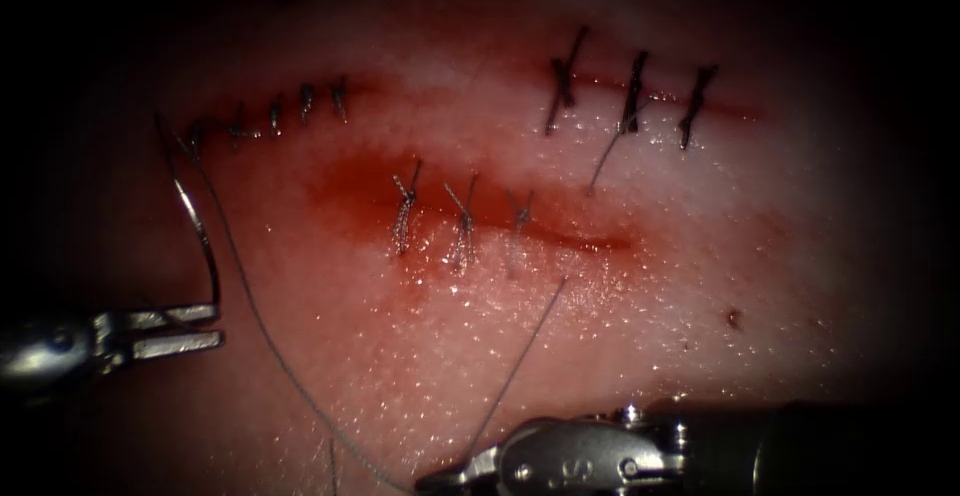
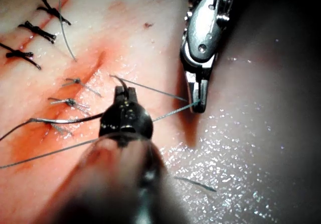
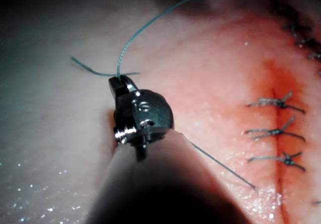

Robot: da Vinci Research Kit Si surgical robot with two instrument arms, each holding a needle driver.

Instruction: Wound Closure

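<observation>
On the tissue (image 1: pixel 700 286) the middle cut (image 1: pixel 590 240) carries three stitches (image 1: pixel 462 226) along its left part. My left tool (image 1: pixel 215 324) is well to the left of the cut, its jaws shut on the curved needle (image 1: pixel 203 233) near one end. The needle arcs upward, free of the tissue. In the left wrist view the same jaws (image 2: pixel 125 92) hold the needle (image 2: pixel 65 119). Thread (image 1: pixel 270 341) trails from the needle down toward my right tool (image 1: pixel 440 478), which is shut on a strand (image 1: pixel 520 356) rising toward the cut. The right jaws (image 2: pixel 199 103) (image 3: pixel 118 82) pinch thread (image 3: pixel 145 25).
Two other sutured cuts lie farther back, one at the upper left (image 1: pixel 275 114) and one at the upper right (image 1: pixel 632 91) with dark stitches. Red fluid (image 1: pixel 350 191) pools around the left end of the middle cut. A loose thread tail (image 1: pixel 605 161) hangs from the upper right row.
</observation>
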